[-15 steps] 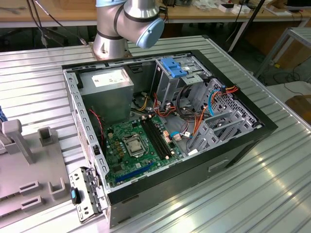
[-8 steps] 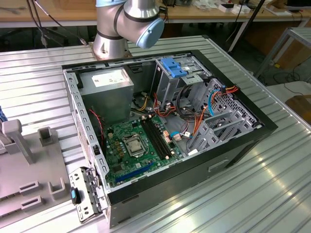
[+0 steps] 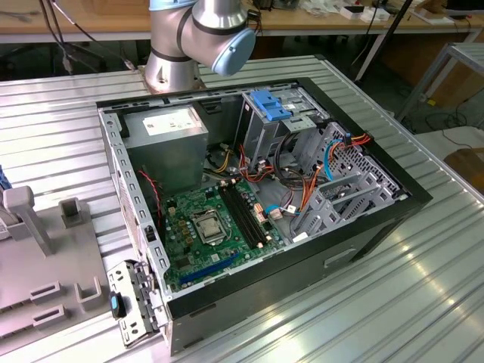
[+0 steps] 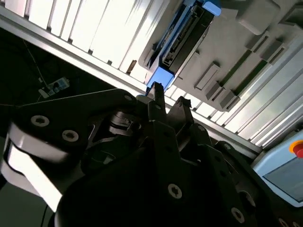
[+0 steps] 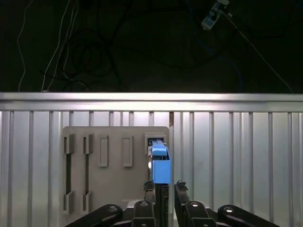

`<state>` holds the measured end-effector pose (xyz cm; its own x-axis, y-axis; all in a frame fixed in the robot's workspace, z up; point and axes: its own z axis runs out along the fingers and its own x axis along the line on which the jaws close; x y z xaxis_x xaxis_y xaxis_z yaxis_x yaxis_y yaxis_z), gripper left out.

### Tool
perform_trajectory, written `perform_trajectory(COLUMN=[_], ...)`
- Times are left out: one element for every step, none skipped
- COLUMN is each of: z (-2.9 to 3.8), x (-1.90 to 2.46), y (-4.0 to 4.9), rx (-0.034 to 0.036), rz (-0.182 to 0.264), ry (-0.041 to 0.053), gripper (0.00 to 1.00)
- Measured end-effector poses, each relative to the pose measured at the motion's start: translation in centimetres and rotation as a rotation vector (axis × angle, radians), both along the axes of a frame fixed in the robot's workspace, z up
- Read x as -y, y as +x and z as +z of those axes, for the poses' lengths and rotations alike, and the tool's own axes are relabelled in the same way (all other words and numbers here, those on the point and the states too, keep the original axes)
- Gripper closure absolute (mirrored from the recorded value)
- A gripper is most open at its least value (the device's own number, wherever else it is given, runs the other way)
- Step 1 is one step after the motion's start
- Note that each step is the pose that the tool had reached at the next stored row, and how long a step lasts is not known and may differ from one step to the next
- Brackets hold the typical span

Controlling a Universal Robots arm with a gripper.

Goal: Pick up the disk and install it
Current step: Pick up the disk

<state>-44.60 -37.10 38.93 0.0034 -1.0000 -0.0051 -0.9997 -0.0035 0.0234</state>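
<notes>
The disk (image 5: 160, 163), dark with a bright blue frame and end tab, stands on edge in a slot of the grey fixture plate (image 5: 116, 179). In the second wrist view the disk (image 4: 182, 38) runs away from the fingers across the plate (image 4: 236, 42). My gripper (image 5: 164, 187) is open, one dark fingertip (image 5: 150, 189) on each side of the disk's near blue end, lined up with it. The same gripper (image 4: 170, 99) hovers just short of the blue tab. I cannot tell whether the fingers touch the disk.
The open computer case (image 3: 257, 189) lies on the ribbed metal table (image 3: 423, 287), with a light-blue bracket (image 3: 272, 106) at the drive bay and a grey box (image 3: 166, 144) inside. The fixture plate (image 3: 45, 265) sits at the exterior view's left. The table edge (image 5: 151, 97) runs beyond the plate.
</notes>
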Motion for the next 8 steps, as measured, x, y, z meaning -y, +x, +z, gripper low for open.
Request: perform_trajectory(z=[-0.10, -0.17, -0.25, -0.40, -0.55, -0.80, -0.98, -1.18], x=[0.00, 0.00, 0.00, 0.00, 0.01, 0.04, 0.06, 0.08], y=[-0.14, -0.26, -0.41, -0.65, -0.71, -0.73, -0.74, -0.74], rx=[0.0054, 0.0096, 0.0122, 0.0138, 0.0141, 0.0137, 0.0138, 0.0137], rz=[0.002, 0.002, 0.002, 0.002, 0.002, 0.002, 0.002, 0.003], ry=[-0.0002, -0.0002, -0.0002, -0.0001, 0.0000, -0.0002, -0.0002, -0.0002], gripper=[0.70, 0.70, 0.70, 0.70, 0.70, 0.69, 0.69, 0.63])
